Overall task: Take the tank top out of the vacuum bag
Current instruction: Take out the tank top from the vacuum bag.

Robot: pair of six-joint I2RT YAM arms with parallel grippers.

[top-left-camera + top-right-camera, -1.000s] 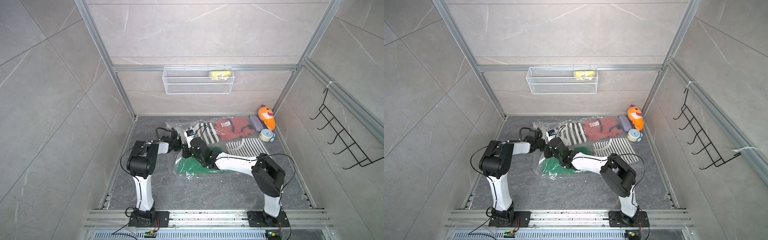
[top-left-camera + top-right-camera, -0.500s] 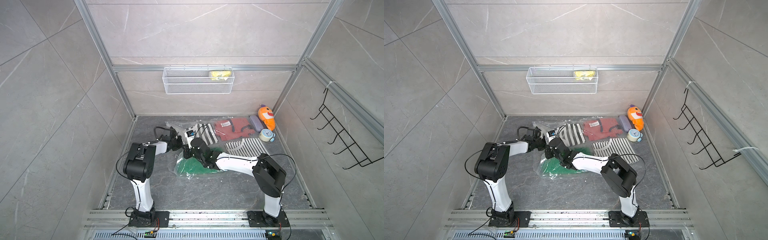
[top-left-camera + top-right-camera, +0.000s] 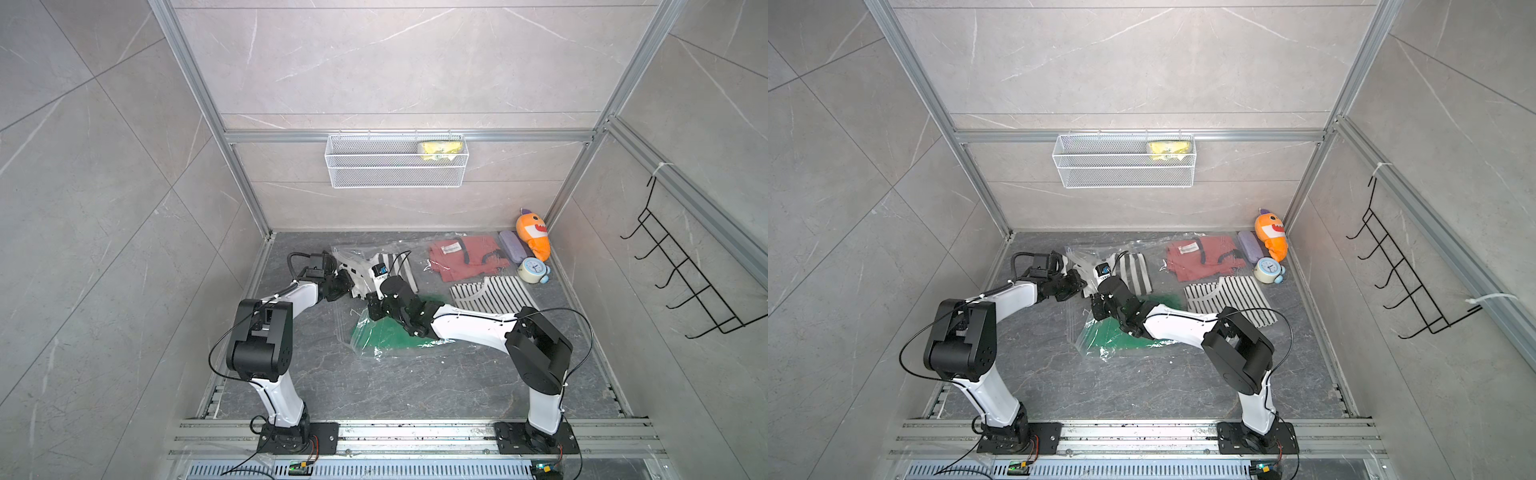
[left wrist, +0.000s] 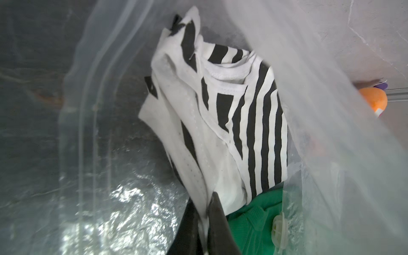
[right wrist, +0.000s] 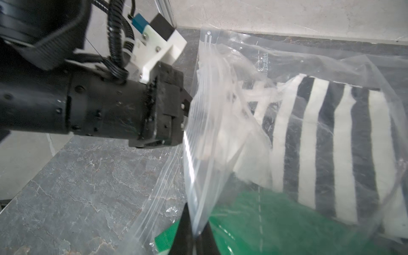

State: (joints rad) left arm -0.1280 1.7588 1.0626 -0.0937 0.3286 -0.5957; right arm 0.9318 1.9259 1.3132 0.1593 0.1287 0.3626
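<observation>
The clear vacuum bag [image 3: 365, 347] lies crumpled on the grey floor in both top views, with its white valve [image 4: 279, 229] showing in the left wrist view. Inside it are a black-and-white striped tank top [image 4: 254, 123] [image 3: 1133, 274] and a green garment [image 5: 276, 220] [image 3: 386, 332]. My left gripper [image 4: 204, 207] [image 3: 351, 284] reaches in through the bag's mouth and is shut on the tank top's white edge. My right gripper [image 5: 196, 229] [image 3: 1097, 305] is shut on the bag's upper film and holds that edge up over the green garment.
A red garment [image 3: 465, 257] and a second striped garment [image 3: 494, 295] lie flat outside the bag to the right. An orange plush toy [image 3: 534, 237], a purple case [image 3: 513, 247] and a small clock [image 3: 534, 270] sit in the back right corner. A wire basket [image 3: 395, 166] hangs on the back wall.
My left arm's elbow has swung out to the left and its wrist has drawn slightly left, still gripping the tank top. The right arm has barely moved.
</observation>
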